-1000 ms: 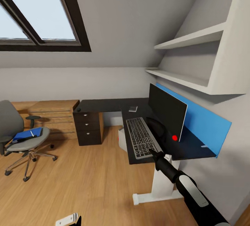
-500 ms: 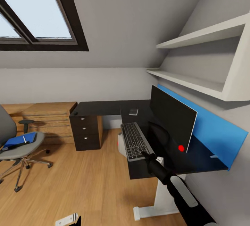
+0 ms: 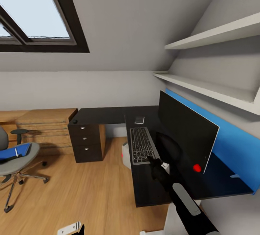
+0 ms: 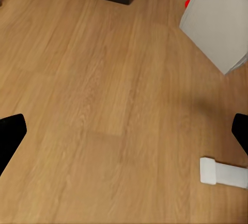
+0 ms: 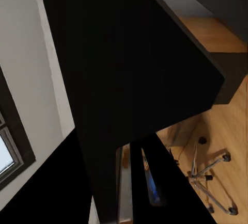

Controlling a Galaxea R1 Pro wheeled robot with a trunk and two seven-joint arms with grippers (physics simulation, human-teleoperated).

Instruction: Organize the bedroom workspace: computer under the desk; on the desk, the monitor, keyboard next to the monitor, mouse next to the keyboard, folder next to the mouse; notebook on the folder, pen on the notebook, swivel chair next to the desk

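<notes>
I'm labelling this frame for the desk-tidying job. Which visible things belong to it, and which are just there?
Job: desk, monitor, keyboard, computer, swivel chair, right gripper.

Just there: wood cabinet, wall shelves, skylight.

Soft daylight, slightly blurred renders

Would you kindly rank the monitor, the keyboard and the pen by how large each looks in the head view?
1. monitor, largest, though nearest the camera
2. keyboard
3. pen, a tiny white stick on the far swivel chair
</notes>
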